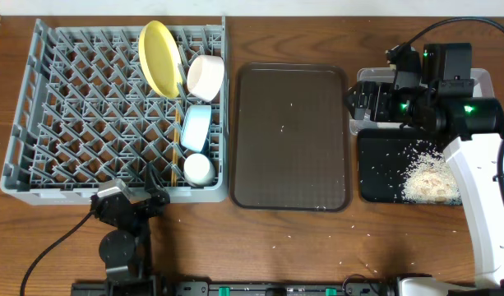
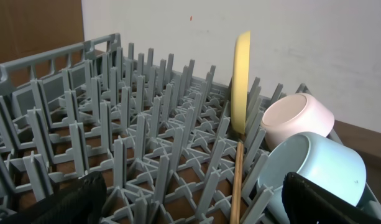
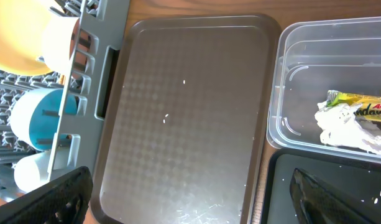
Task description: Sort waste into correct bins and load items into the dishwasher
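The grey dish rack holds an upright yellow plate, a white bowl, a light blue bowl, a white cup and chopsticks. My left gripper is open and empty at the rack's front edge; its view shows the plate, both bowls and a chopstick. My right gripper is open and empty beside the clear container, which holds the green-and-orange wrapper. Rice crumbs lie in the black tray.
A brown serving tray lies between the rack and the bins, with a few crumbs on it. A crumpled white paper lies by the wrapper. A few crumbs lie on the wooden table near the front edge.
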Available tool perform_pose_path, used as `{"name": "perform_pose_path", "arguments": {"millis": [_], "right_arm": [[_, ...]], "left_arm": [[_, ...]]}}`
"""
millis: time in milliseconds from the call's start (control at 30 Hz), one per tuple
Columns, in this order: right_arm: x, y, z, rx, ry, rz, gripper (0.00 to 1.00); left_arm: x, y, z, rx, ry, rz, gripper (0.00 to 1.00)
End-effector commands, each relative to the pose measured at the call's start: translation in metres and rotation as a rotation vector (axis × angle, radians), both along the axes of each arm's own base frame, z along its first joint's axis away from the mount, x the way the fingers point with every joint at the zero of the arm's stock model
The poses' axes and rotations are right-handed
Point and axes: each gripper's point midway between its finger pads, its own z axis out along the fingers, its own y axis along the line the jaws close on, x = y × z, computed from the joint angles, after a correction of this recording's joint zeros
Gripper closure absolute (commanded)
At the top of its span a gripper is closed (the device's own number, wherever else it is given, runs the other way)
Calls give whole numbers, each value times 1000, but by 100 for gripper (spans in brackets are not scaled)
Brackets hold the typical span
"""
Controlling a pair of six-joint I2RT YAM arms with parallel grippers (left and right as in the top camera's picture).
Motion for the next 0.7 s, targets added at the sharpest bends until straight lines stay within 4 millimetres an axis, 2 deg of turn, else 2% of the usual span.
{"name": "perform_pose_path", "arguments": {"millis": [0, 433, 667], "right_arm": [[0, 2, 1, 5, -2, 7, 1], [-1, 2, 0, 2, 6, 6, 1], [4, -24, -7, -152, -11, -45, 1]], "left_arm": [[0, -1, -18, 13, 51, -11, 10], [0, -1, -18, 13, 51, -11, 9], [0, -1, -18, 13, 51, -11, 9]]}}
